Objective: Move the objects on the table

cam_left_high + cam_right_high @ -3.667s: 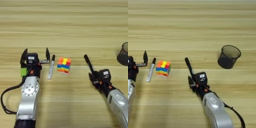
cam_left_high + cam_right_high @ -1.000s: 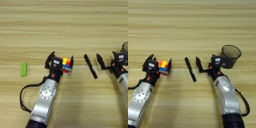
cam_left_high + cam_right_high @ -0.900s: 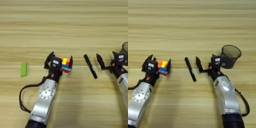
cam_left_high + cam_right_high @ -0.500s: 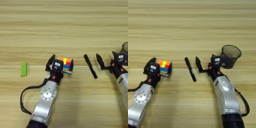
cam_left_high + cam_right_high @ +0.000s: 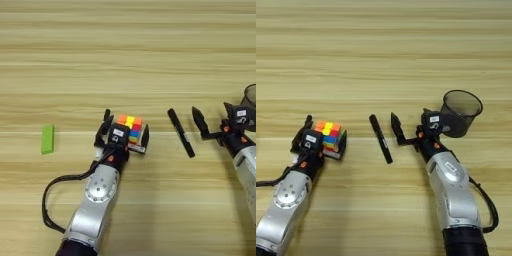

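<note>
Broad tan wood-plank tabletop (image 5: 128, 60) fills the frame, and nothing looks finished on it; the task names no goal, so progress is a judgement only. Dark translucent round cup (image 5: 461, 113) stands upright at right of centre in the right eye view, nothing inside it that I can make out, and the white black-capped marker is partly visible under the left claw in both views. Multicoloured puzzle cube (image 5: 131, 131) sits on the wood at centre-left, and here is the action: the left claw (image 5: 125, 138) has its two black fingers spread on either side of the cube, close against it, not visibly clamped; I judge a grasp under way, not completed, with the cube not lifted. Right claw (image 5: 409, 129) lies at right of centre, fingers apart, empty, one finger tip near the slim black marker (image 5: 380, 138), the other side close to the cup. That marker lies flat, slanted, apart from the claw and untouched. Small flat green block (image 5: 47, 138) lies alone at far left, well apart from everything.
</note>
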Controlling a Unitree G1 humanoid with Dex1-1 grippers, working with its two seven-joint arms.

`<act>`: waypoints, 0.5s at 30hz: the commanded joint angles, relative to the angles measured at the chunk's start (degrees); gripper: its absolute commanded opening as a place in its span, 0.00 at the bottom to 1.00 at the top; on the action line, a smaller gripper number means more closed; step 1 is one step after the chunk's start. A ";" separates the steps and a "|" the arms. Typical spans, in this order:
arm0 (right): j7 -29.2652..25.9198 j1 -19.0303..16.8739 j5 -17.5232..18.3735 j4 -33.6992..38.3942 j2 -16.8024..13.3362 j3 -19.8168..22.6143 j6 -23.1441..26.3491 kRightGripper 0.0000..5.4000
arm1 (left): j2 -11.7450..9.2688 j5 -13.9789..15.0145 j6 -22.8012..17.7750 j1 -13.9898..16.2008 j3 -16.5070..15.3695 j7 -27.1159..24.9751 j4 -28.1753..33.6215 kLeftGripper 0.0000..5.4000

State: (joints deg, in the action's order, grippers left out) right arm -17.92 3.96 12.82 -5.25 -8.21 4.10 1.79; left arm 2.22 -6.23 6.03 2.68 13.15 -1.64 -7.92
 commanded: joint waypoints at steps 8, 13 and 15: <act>0.07 0.48 0.00 0.32 0.03 -0.06 0.75 1.00 | 0.60 0.15 0.42 -0.67 -0.44 -0.03 0.24 1.00; 0.01 0.54 0.03 0.15 -0.03 0.02 0.67 1.00 | 0.72 0.21 0.45 -0.70 -0.51 0.04 0.23 1.00; 0.02 0.58 0.01 0.05 -0.01 0.02 0.62 1.00 | 0.72 0.25 0.49 -0.74 -0.58 0.06 0.17 1.00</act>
State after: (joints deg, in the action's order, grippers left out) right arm -17.94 3.96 12.83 -5.25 -8.22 4.12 1.80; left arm 2.26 -6.20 6.18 2.66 12.62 -1.65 -7.90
